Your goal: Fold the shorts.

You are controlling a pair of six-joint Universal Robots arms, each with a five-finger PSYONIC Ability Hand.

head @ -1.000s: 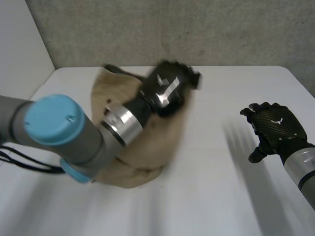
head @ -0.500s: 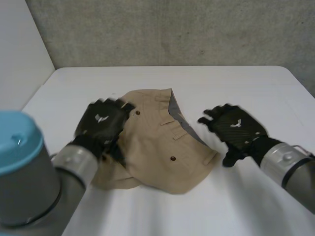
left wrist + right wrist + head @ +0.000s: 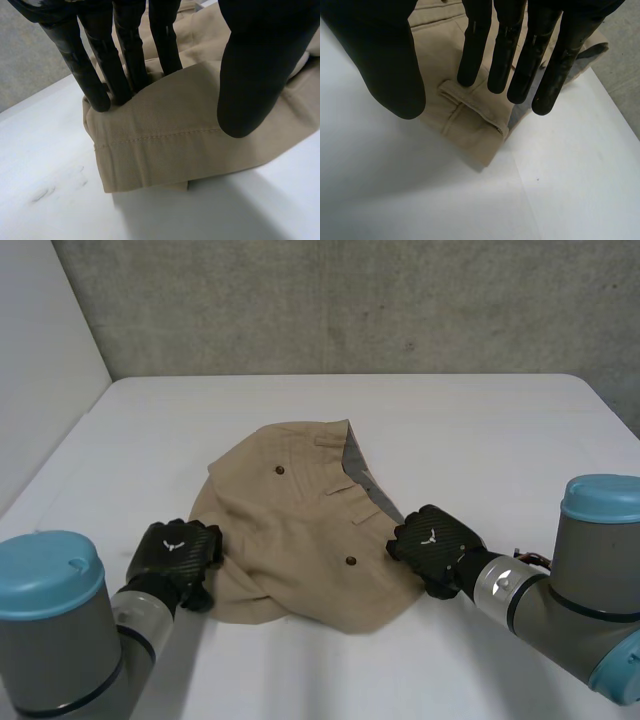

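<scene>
Tan shorts [image 3: 300, 530] lie loosely flat in the middle of the table [image 3: 480, 430], waistband toward the far right. The left hand [image 3: 178, 552] sits on the shorts' near-left hem edge, fingers [image 3: 125, 65] straight and close together with their tips on the cloth, thumb apart above it (no pinch visible). The right hand [image 3: 432, 543] is at the shorts' right edge, over the waistband corner by a belt loop [image 3: 470, 107], its fingers straight, slightly spread, clamping nothing.
</scene>
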